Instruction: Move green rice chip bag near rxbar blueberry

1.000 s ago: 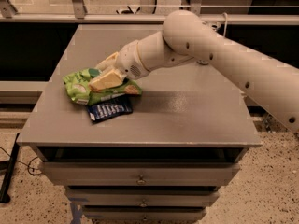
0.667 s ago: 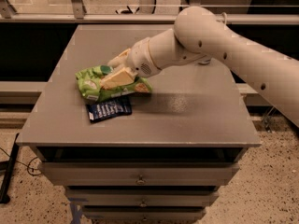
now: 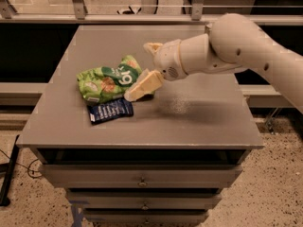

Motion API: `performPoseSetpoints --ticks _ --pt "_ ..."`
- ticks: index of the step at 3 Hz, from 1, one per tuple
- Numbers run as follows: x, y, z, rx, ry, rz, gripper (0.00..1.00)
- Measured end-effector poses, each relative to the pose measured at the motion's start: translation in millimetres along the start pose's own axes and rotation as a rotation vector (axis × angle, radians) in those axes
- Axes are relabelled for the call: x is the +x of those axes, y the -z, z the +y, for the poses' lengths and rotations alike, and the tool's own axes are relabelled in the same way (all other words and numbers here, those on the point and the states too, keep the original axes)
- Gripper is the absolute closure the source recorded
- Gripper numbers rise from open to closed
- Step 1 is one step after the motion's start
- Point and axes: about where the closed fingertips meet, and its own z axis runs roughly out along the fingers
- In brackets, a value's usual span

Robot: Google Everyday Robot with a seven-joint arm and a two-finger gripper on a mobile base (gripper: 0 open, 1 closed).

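The green rice chip bag lies on the grey table, left of centre, its logo facing up. The rxbar blueberry, a small dark blue wrapper, lies right in front of the bag and touches its front edge. My gripper is at the bag's right end with its fingers spread wide. One cream finger rests by the bag's right front corner, and the other is raised behind it. The bag is not gripped.
The table is a drawer cabinet with drawer fronts below its front edge. A rail and posts run behind it. My arm reaches in from the right over the table's right half.
The gripper has moved right to the bag's right end and its fingers have spread apart. The bag now stands taller on the table beside the blue bar.
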Motion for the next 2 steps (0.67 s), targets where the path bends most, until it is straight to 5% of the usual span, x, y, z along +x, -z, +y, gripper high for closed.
performPoseSetpoints --ticks 2 --pt "44.1 95.7 -4.9 0.190 -0.044 -0.110 0.00"
